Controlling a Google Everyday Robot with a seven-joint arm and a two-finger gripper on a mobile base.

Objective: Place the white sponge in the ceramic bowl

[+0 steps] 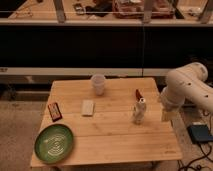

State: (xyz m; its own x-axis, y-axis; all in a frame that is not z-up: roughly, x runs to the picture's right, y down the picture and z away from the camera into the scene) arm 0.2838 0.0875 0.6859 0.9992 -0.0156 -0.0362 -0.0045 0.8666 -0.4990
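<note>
Ceramic bowl is being carried by the bench at its front-left corner. Dark red-edged packet is being kept near the left edge. White sponge is being left lying flat left of bench centre, well apart from the bowl. White cup is being kept upright near the back edge. Hand is being held over the bench towards the right edge, away from the sponge; hand state: cannot tell.
</note>
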